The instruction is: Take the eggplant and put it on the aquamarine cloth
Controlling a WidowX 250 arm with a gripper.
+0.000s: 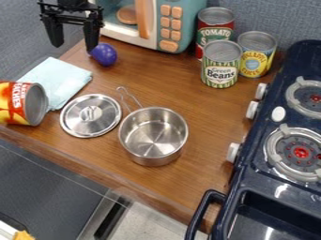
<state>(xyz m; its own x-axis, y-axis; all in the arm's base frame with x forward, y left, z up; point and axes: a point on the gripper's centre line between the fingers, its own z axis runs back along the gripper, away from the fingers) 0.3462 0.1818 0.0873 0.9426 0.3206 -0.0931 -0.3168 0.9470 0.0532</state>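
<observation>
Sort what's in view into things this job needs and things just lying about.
For the job:
rounded purple eggplant
folded aquamarine cloth
black gripper

Just lying about:
round steel lid
round steel pot
tipped yellow-red can
three upright labelled cans
teal toy microwave
blue toy stove

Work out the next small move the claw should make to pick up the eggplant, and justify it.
I would shift the claw slightly toward the picture's right before closing it. It is open, but the purple eggplant appears beside the finger on that side, not between the two, so closing now would probably miss it.
</observation>
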